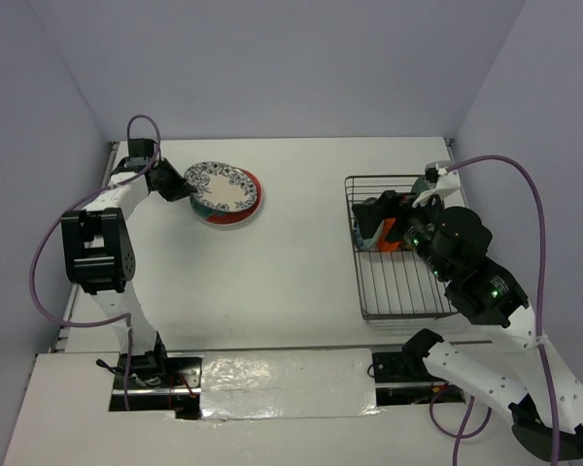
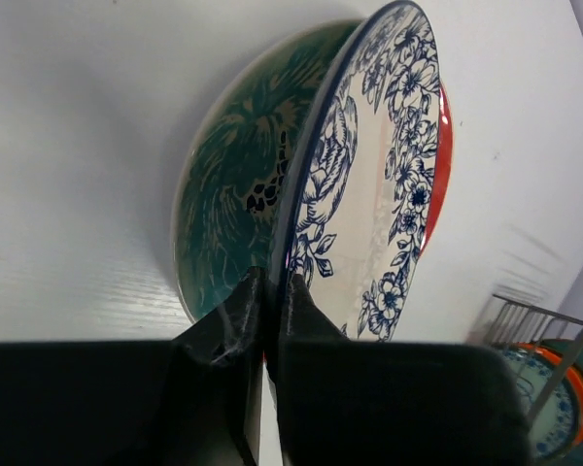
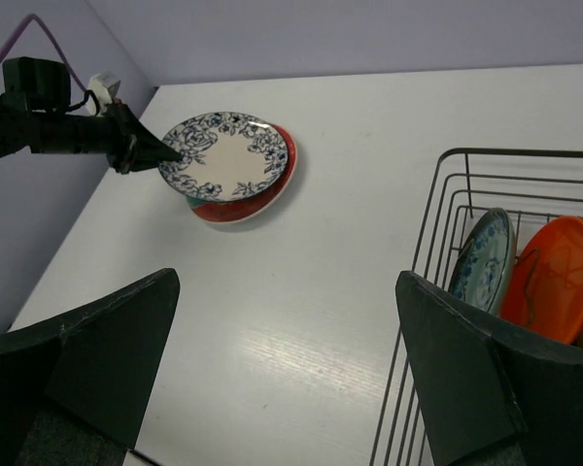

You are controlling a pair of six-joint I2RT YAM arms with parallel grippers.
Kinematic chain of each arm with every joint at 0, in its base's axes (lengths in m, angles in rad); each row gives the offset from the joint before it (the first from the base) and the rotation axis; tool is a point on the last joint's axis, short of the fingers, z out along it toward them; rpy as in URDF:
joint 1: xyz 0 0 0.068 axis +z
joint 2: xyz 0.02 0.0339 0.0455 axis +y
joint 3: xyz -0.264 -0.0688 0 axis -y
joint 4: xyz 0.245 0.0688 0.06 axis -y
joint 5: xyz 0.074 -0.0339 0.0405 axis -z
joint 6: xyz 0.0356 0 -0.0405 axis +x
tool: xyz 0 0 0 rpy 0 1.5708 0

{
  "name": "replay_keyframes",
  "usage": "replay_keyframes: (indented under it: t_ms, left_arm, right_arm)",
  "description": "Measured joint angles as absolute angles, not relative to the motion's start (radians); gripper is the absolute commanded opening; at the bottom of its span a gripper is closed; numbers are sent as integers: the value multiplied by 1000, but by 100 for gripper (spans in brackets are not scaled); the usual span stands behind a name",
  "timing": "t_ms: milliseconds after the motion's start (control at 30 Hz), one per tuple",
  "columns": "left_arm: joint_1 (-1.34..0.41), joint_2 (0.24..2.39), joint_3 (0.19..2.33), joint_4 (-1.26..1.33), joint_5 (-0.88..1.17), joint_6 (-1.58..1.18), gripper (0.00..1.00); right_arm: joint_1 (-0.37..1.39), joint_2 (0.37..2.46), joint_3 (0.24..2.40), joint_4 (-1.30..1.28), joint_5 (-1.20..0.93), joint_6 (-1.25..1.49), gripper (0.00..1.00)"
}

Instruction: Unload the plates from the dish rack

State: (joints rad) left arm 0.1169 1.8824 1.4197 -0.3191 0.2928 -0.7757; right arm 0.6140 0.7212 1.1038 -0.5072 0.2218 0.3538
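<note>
- Top view alone shows both arms at once. My L arm (image 1: 97,243) reaches to the far-left corner of the tabletop (image 1: 301,252). My R arm (image 1: 476,282) is bent over the dish rack (image 1: 363,291) on the right side.
- L wrist cam alone shows the grip close up. L fingers (image 2: 235,320) are clenched on the near rim of the white floral plate (image 2: 369,194), w/ the thin rim pinched btw them.
- Same cam: dark teal plate (image 2: 238,184) is right against the floral one, and the red plate (image 2: 446,146) peeks past its far rim. Can't tell if the pinched rim is lifted off the teal one.
- R wrist cam gives the closest look into the rack. The small blue-white plate (image 3: 481,257) and orange plate (image 3: 554,277) stand on edge, side by side. It also catches the floral plate lying on top of the stack, far off to the left.
- R fingers (image 3: 97,340) are spread wide, so R jaws are released and hold nothing.
- Rel. to jaws: the floral plate's rim is in L jaws. The racked plates are below and ahead of R jaws, nearer the right-hand finger.
- Edges/room: the stack sits near the left wall (image 1: 29,146) and back wall (image 1: 291,68). The rack is at the tabletop's right edge, by the right wall (image 1: 544,126). A wide white strip of tabletop lies btw stack and rack.
</note>
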Motion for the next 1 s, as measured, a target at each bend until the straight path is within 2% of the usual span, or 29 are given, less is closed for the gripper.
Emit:
replay_keyframes:
  t_ms: [133, 167, 300, 400, 600, 633, 767, 1000]
  left_arm:
    - [117, 1901, 1419, -318, 320, -789, 31]
    - [117, 1901, 1419, -309, 328, -793, 39]
    - [117, 1901, 1407, -274, 336, -797, 57]
    - [116, 1902, 1374, -262, 337, -813, 65]
    - [96, 1949, 1361, -296, 327, -813, 72]
    - [90, 1958, 1367, -305, 328, -814, 82]
    - [45, 1969, 1423, -354, 282, -799, 99]
    - [2, 1982, 1484, -458, 164, -778, 100]
  right_arm:
    - [612, 711, 1104, -520, 228, 339, 100]
    - [612, 710, 1104, -522, 228, 335, 100]
    - [612, 709, 1103, -527, 229, 323, 100]
    - [612, 710, 1103, -532, 228, 316, 100]
    - [612, 722, 1103, -563, 224, 311, 100]
    - [612, 722, 1103, -569, 225, 310, 100]
    - [612, 721, 1105, -595, 225, 302, 100]
    - [612, 717, 1106, -623, 224, 294, 100]
